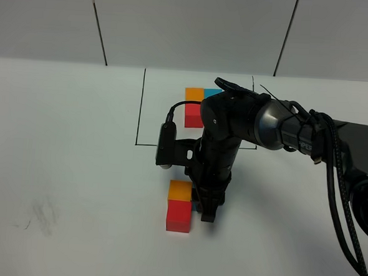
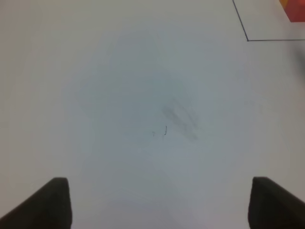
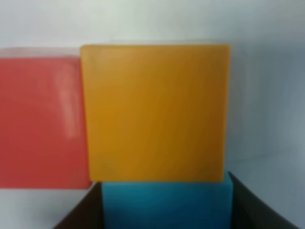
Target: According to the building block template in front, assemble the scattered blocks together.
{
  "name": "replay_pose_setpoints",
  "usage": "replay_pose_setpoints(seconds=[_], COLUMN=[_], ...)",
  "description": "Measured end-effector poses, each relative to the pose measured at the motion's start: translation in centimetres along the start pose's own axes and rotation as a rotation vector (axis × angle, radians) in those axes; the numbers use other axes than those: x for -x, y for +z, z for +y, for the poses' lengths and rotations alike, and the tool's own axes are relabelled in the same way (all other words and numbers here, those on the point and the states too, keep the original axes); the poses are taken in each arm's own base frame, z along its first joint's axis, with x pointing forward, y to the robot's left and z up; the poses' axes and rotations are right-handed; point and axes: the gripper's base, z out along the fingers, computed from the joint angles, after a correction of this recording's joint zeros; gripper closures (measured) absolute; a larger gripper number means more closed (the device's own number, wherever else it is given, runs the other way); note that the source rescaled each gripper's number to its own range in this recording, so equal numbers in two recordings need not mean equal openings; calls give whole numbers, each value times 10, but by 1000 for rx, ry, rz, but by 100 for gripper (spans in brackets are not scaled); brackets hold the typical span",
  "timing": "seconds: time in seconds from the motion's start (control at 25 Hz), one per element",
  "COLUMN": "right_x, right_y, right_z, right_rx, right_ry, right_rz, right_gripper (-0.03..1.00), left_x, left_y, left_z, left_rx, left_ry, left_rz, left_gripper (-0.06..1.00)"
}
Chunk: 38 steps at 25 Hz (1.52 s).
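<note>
- Right gripper (image 1: 205,213) has its jaws clamped on the blue block (image 3: 167,205), one dark finger on each side of it in the right wrist view; from the high camera the arm hides that block almost completely. Left gripper (image 2: 159,202) sits with its jaws wide apart over bare bench, gripping nothing.
- The blue block's face is pressed up against the orange block (image 1: 180,190), and the red block (image 1: 179,216) touches the orange one on its side nearer the bench's front edge (so the L looks basically formed).
- To do this bit well, I'd check that the blue is flush and square with the orange before letting go, then open gently and lift straight up so the fingers don't drag the cube or nudge its neighbours.
- The template (image 1: 195,106) sits nearer the back edge, inside its black outline (image 1: 139,110), well apart from the loose trio and half hidden by the arm.
- Bench (image 1: 59,136) is plain white and matte, with a faint grey smudge (image 1: 42,214) toward the front-left corner. Behind it is a pale panelled wall (image 1: 191,26) with dark seams.
</note>
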Motion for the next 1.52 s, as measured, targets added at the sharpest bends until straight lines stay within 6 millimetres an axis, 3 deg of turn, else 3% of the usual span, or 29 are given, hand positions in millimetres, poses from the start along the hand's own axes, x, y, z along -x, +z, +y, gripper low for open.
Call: replay_pose_setpoints(seconds=[0.24,0.32,0.52,0.64,0.76,0.96,1.12,1.24,1.32,1.44,1.52], right_x=[0,-1,-4,-10,-27,-80,-151,-215,-254,-283,-287], right_y=[0,5,-2,-27,-64,-131,-190,-227,-247,-271,-285], right_z=[0,0,1,-2,-7,-15,-1,30,62,111,143], right_rx=[1,12,0,-64,-125,-191,-337,-463,-546,-669,-753], right_ry=[-1,2,48,149,353,824,990,1107,1196,1290,1309], right_rz=[0,8,45,84,104,90,64,35,33,12,-18], right_gripper=[93,82,43,29,25,25,25,25,25,25,25], left_x=[0,0,0,0,0,0,0,0,0,0,0], left_y=[0,0,0,0,0,0,0,0,0,0,0], left_z=[0,0,0,0,0,0,0,0,0,0,0], left_rx=[0,0,0,0,0,0,0,0,0,0,0], left_ry=[0,0,0,0,0,0,0,0,0,0,0], left_rz=[0,0,0,1,1,1,1,1,1,1,1], left_gripper=[30,30,30,30,30,30,30,30,30,30,30])
